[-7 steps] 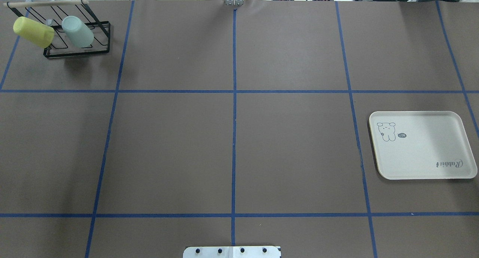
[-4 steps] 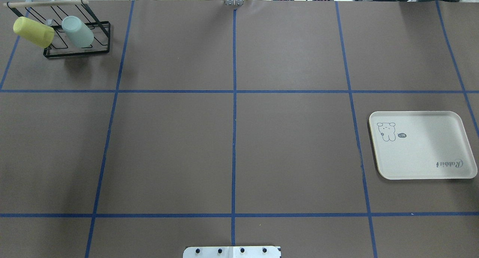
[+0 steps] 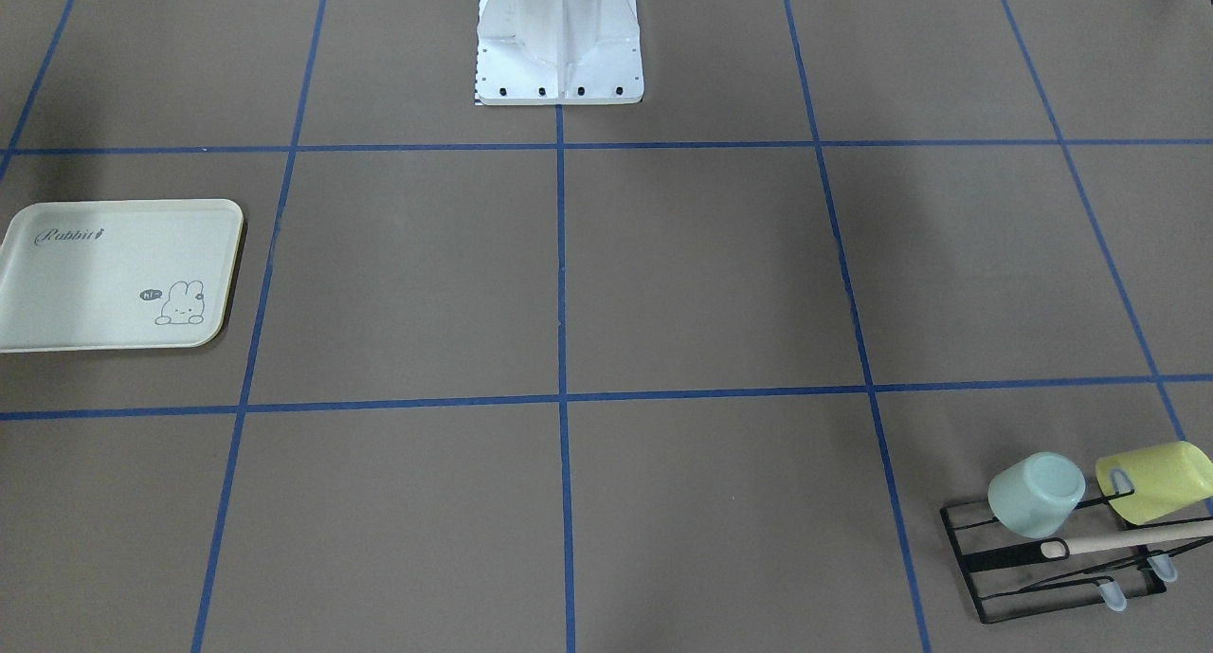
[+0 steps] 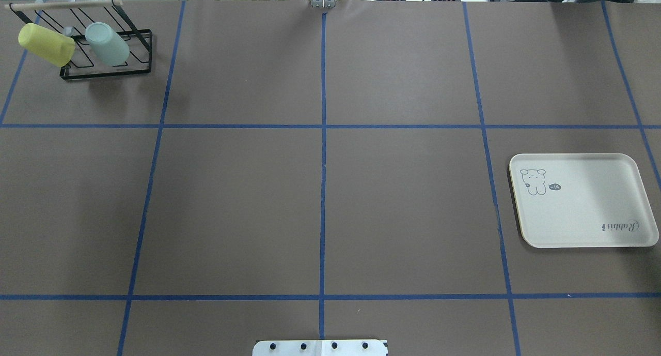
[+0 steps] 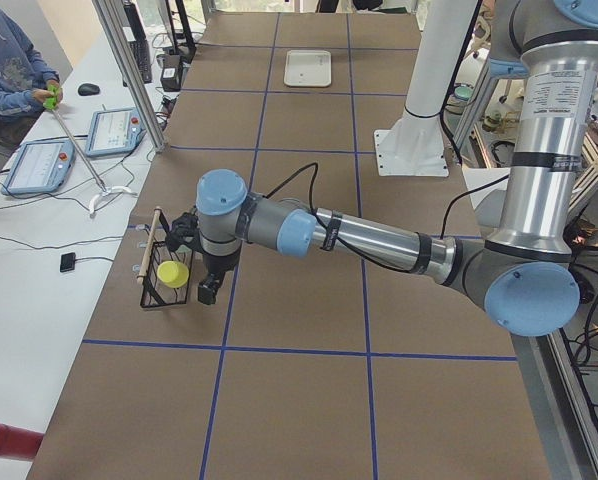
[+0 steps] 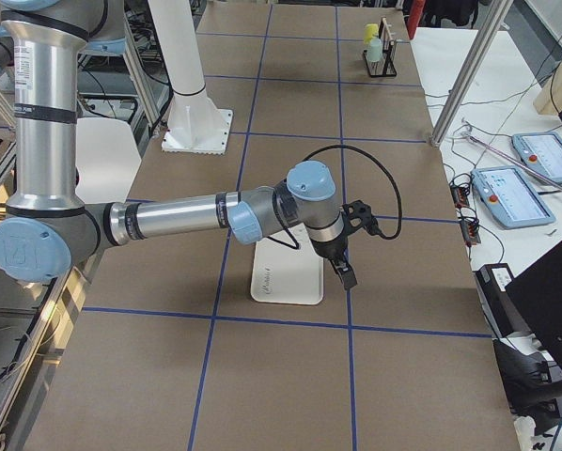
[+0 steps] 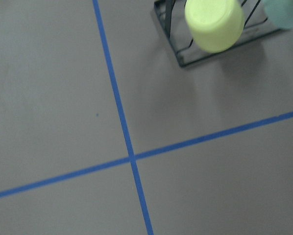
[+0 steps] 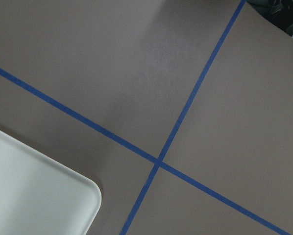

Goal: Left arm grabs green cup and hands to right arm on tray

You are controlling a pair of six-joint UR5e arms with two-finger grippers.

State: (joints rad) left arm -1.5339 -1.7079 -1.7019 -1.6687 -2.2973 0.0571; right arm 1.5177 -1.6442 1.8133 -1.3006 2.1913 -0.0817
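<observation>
The pale mint-green cup [image 4: 107, 43] hangs mouth-down on the black wire rack [image 4: 135, 71] at the far left corner, beside a yellow-green cup [image 4: 46, 44]. It also shows in the front view [image 3: 1035, 494] and at the left wrist view's top edge [image 7: 286, 12]. The cream tray [image 4: 583, 211] lies at the right and is empty. My left gripper [image 5: 210, 291] hangs just beside the rack, seen only in the left side view; I cannot tell if it is open. My right gripper [image 6: 344, 273] hangs over the tray's outer edge [image 6: 286, 277]; I cannot tell its state either.
Blue tape lines divide the brown table. The robot's white base plate [image 4: 320, 347] sits at the near middle edge. Neither arm shows in the overhead or front views. An operator [image 5: 9, 75] sits at a side desk with tablets beyond the rack end.
</observation>
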